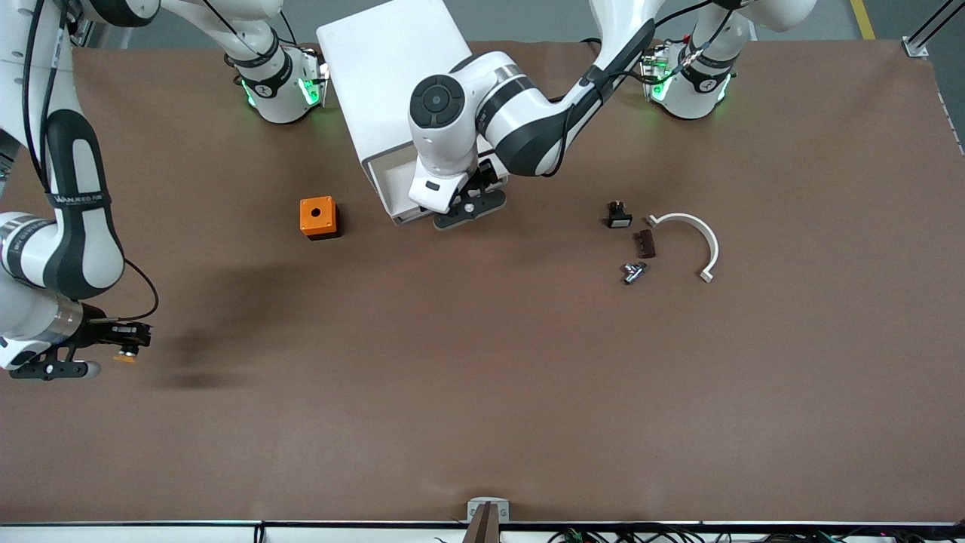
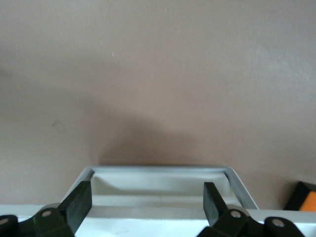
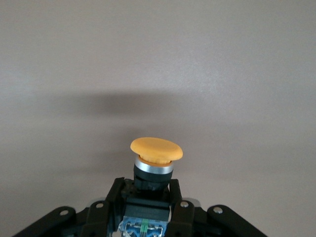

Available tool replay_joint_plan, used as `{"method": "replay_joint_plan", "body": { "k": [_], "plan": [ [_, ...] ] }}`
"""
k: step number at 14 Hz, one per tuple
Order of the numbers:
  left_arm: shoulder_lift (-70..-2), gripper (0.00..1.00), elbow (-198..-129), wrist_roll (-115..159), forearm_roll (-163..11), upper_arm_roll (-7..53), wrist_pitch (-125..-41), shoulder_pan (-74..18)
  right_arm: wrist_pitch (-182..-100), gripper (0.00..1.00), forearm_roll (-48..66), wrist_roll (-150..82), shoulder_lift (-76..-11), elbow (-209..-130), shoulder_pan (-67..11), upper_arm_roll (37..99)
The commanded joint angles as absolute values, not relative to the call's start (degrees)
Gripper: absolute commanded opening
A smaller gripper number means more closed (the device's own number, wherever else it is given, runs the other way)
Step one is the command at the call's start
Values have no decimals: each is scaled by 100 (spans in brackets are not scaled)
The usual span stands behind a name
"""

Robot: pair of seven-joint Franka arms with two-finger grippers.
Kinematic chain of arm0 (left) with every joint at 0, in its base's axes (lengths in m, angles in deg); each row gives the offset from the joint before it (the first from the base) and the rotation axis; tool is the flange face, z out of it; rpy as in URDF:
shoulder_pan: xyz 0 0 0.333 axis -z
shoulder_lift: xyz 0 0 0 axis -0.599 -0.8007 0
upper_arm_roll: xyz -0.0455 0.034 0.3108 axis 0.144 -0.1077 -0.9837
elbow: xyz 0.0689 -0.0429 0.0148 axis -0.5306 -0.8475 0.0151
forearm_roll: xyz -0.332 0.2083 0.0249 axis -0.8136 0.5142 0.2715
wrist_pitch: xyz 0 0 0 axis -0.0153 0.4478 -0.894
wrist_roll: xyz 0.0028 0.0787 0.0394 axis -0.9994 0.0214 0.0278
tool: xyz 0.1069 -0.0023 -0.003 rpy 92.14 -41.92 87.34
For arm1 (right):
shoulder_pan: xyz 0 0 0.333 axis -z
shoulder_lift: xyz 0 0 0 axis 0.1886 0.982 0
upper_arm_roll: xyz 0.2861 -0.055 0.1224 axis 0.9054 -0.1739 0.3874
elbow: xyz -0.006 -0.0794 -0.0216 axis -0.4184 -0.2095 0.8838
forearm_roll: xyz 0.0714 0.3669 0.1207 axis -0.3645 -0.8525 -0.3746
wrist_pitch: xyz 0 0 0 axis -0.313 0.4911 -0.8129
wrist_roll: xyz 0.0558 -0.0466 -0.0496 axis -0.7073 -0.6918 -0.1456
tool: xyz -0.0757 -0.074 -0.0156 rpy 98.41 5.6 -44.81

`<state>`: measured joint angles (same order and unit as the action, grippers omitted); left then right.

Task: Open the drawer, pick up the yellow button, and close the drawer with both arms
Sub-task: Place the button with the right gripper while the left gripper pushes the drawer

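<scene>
Right wrist view: right gripper [image 3: 148,197] clamped on button [image 3: 155,165] by its dark body, orange cap sticking out past the fingertips, metal collar just under the cap. Front view puts that gripper [image 1: 124,341] over bare table [image 1: 482,392] at the right arm's end, well apart from the cabinet [image 1: 384,83]; button [image 1: 125,357] shows as an orange speck at the tips.

Handling, judged: button is small, light and rigid, hard plastic with a metal ring. Cap is smooth and domed, likely slippery and springy if squeezed, so the body is the right place to hold, which is where the fingers sit. A short body means little pad contact; a bump or fast swing could twist it out.

Left wrist view: left gripper [image 2: 148,202] spread wide, holding nothing, fingers [image 2: 79,202] hanging over the pulled-out drawer [image 2: 163,170], which looks empty in the part visible. Front view shows it [image 1: 467,207] at the front of the drawer [image 1: 392,181], which sticks out from the cabinet toward the camera.

Drawer, judged: thin, stiff white tray, light, should slide easily. No handle visible, so push flat on the front lip, square on, or it may skew and jam.

Orange cube [image 1: 318,217] sits beside the drawer, toward the right arm's end. Small parts and a white curved piece [image 1: 709,234] lie toward the left arm's end.
</scene>
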<state>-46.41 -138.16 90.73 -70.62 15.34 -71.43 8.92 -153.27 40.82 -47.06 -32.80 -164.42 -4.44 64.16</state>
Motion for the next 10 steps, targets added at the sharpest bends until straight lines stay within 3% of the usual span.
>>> {"method": "replay_joint_plan", "body": {
  "k": [1, 6, 10],
  "plan": [
    [-4569, 99, -13810, 9139, -7605, 1573, -7059, 934, -15677, 2, 4142, -4781, -3013, -16356, -279, 6529],
    [-4613, 99, -13819, 9139, -8141, 1573, -7068, 996, -16564, 2, 4133, -4772, -2740, -16679, -279, 6529],
    [-4657, 99, -13828, 9130, -8598, 1573, -7068, 1022, -16636, 2, 4133, -4781, -2678, -16725, -296, 6538]
  ]
}}
